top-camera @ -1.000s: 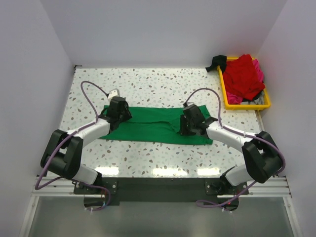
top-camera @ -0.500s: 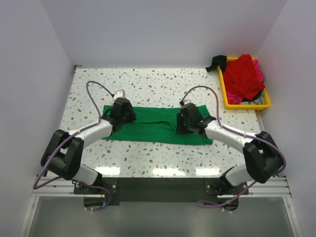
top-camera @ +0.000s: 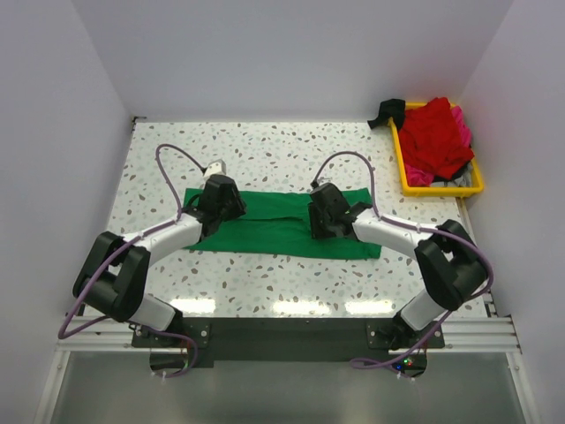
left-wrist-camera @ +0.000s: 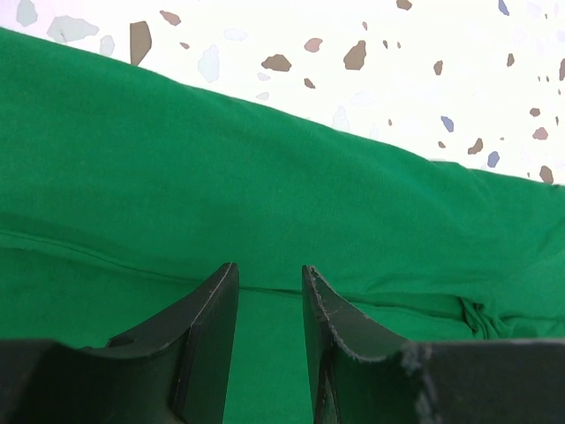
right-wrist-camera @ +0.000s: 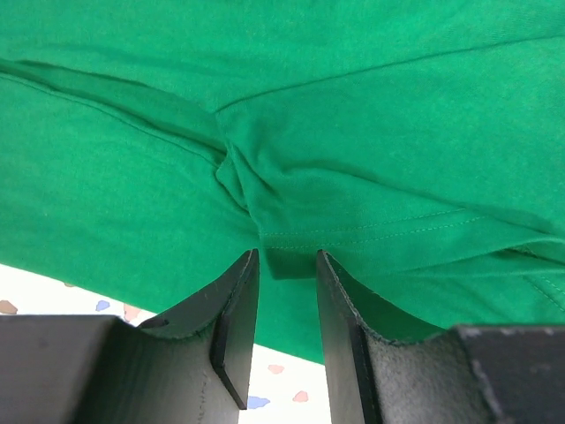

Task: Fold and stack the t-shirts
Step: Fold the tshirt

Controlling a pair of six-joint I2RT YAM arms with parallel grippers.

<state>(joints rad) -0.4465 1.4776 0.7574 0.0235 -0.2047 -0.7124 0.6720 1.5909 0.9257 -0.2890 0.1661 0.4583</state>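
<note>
A bright green t-shirt [top-camera: 278,228] lies spread in a wide band on the speckled table. My left gripper [top-camera: 221,198] hovers above its left part. Its jaws stand a narrow gap apart with green cloth [left-wrist-camera: 269,353] below the gap, next to a seam. My right gripper [top-camera: 323,214] is down on the right part. Its jaws are still a little apart at a bunched fold of the hem [right-wrist-camera: 287,258], and creases run out from there. Red and pink shirts [top-camera: 437,137] lie heaped in the tray at the back right.
A yellow tray [top-camera: 441,188] stands at the back right against the wall, with a black cloth [top-camera: 386,111] at its far corner. White walls close in the table on three sides. Bare table [top-camera: 265,150] lies behind the green shirt.
Both grippers have slid toward the middle of the green shirt, the left one to the right and the right one to the left. The shirt's right part lies as it did before.
</note>
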